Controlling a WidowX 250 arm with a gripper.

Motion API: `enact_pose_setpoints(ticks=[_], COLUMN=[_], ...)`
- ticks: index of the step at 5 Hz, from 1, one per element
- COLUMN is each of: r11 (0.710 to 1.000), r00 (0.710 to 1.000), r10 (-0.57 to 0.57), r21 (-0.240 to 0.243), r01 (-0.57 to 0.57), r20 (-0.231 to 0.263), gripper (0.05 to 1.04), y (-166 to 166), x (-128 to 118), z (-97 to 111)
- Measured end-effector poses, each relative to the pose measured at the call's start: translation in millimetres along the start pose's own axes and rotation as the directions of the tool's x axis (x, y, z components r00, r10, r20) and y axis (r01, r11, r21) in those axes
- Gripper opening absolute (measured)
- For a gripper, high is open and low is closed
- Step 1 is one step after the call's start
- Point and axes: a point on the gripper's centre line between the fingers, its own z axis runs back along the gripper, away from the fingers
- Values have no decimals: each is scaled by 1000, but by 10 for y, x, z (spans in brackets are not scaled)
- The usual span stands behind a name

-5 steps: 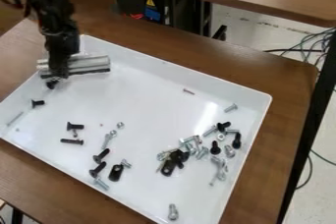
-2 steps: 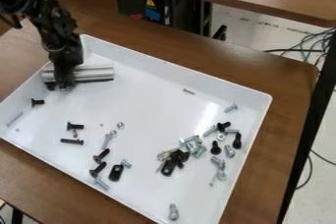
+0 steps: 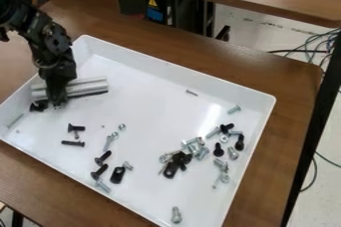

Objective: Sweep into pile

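At ten o'clock in the white plastic tray (image 3: 136, 89), the black pincer (image 3: 59, 103) grips a ridged silver bar (image 3: 88, 86). Black and silver metal screws (image 3: 218, 150) cluster toward four o'clock.

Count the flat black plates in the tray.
2: one plate beside a silver screw near the tray's lower-left edge, another plate at the central clump's lower end. More may be hidden in that clump.

The arm (image 3: 48, 36) is black, with small grey highlights along its surface. A bulky, rounded section adjoins narrower, knobbly links of irregular outline. The gripper (image 3: 57, 103) is likewise black, its body blocky and tapered. Individual screws are too small to tell.
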Motion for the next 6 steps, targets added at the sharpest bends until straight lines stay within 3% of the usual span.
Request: enact_pose_setpoints(ticks=[2, 3, 4, 6], r11=[985, 959, 904, 879], r00=[986, 959, 903, 878], r10=[169, 276, 424, 475], r21=[-34, -45, -21, -16], r01=[-169, -280, -426, -476], r20=[-15, -64, -74, -65], gripper=[361, 361, 361, 361], y=[-299, -540, -761, -1305], x=[-4, 270, 552, 1181], z=[24, 39, 108, 357])
